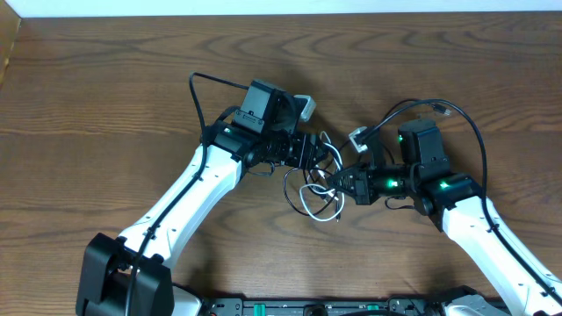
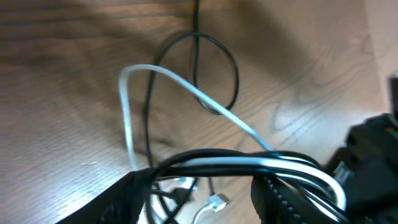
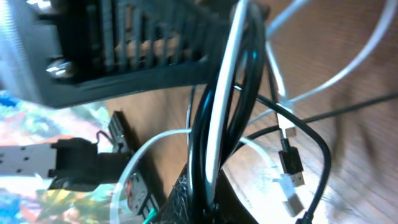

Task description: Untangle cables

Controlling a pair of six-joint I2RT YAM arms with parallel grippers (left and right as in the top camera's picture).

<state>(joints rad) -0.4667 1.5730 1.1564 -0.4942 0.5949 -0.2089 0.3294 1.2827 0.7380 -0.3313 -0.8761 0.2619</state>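
step: pulling the knot of cords [image 1: 314, 195] apart, at a guess; knot not yet loose.
where the cords are: middle of the counter [image 1: 105, 88], between the left arm [image 1: 189, 189] and the right arm [image 1: 492, 233], partly lifted off the wood.
left tool [image 2: 202, 190]: partly open, with the bunch of cords across the gap, not squeezing it.
right tool [image 3: 198, 202]: pressed together, pinching the black and white bunch at the bottom.
white cord [image 2: 186, 87]: bent in a tall loop, crossing the black one; cannot tell which is on top.
black cord [image 2: 235, 74]: curled in a round loop low over the wood.
plugs [image 3: 291, 168]: one black, at least two white, side by side, loose near the wood.
how to do it well: hold tight with the right tool; grab just one cord with the left tool, best the white loop; pull slow and sideways, away from the right tool; stop at any tightening; lead a plug end back through the loop, no hard tugs.
watch out for: grabbing both cords at once; plug ends snagging in a loop.
counter: brown wood with wavy lines, flat, smooth looking, likely easy for sliding cords.
room: pale strip along the far edge of the counter; bright blurry colours at the side in the right wrist view, too fuzzy to name.
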